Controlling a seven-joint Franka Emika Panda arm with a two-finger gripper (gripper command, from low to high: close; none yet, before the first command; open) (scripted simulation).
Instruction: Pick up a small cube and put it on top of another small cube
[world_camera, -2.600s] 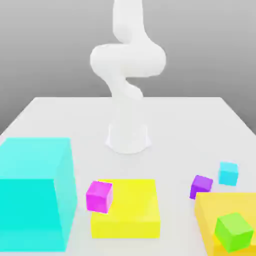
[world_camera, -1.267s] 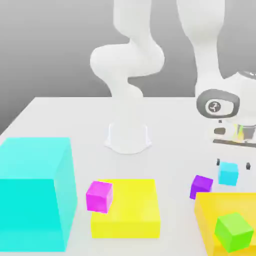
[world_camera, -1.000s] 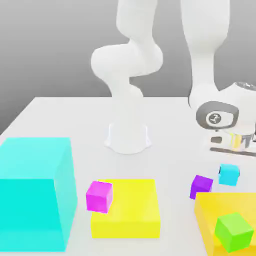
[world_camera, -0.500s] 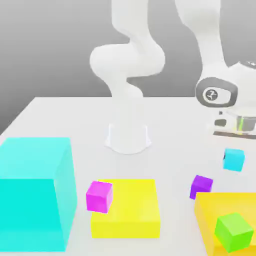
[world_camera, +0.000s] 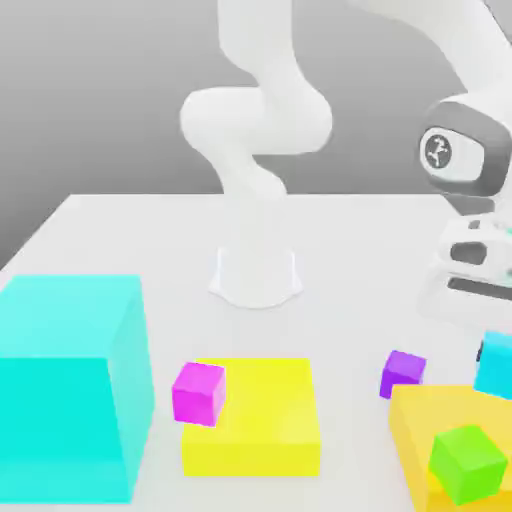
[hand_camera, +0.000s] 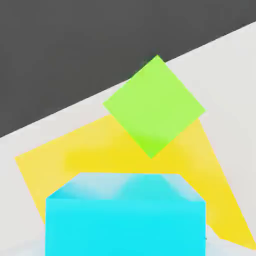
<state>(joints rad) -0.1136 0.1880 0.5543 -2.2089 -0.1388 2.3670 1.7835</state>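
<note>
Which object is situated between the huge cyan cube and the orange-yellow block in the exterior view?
The flat yellow block, with the magenta cube at its edge, in the exterior view.

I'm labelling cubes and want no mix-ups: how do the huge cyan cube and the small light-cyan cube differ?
The huge cyan cube dwarfs the small light-cyan cube. The huge one stands on the table, while the small one is held in the gripper. The huge one is at the exterior view's left, the small one at its right. Both are bluish, box-shaped.
</note>
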